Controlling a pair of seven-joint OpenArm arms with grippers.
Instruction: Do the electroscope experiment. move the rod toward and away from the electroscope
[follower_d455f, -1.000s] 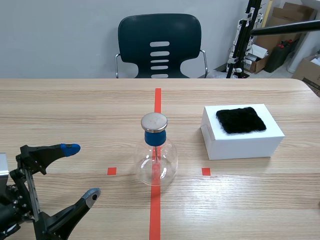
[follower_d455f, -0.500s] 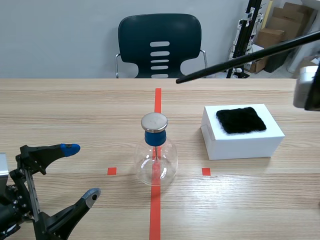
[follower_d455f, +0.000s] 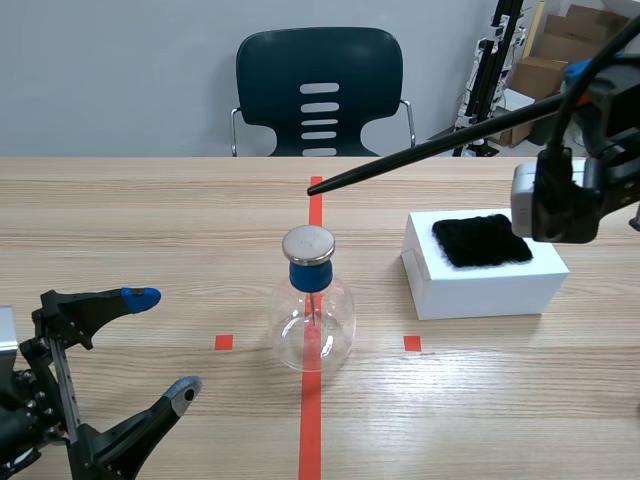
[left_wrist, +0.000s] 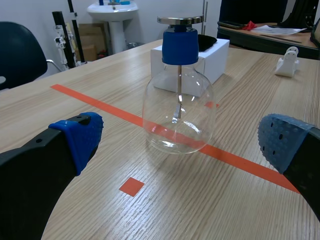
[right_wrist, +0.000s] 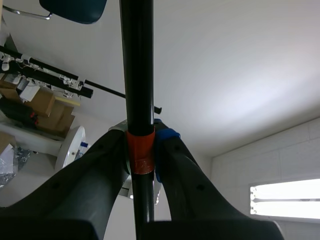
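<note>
Clamping the rod (follower_d455f: 430, 150), the right hand (right_wrist: 145, 145) holds its tip near the electroscope (follower_d455f: 312, 320): approach seemingly made, withdrawal yet to come. Left hand (follower_d455f: 163, 340) gapes wide beside the electroscope.

Cloth (follower_d455f: 482, 240) on box (follower_d455f: 485, 290), R of electroscope (follower_d455f: 312, 312)

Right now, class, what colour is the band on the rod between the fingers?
An orange-red band on a black rod; the right wrist view shows it best.

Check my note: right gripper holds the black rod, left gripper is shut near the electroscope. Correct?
Not quite: the scene view shows the left gripper open, fingers wide apart, near the electroscope. The right gripper does hold the black rod.
</note>
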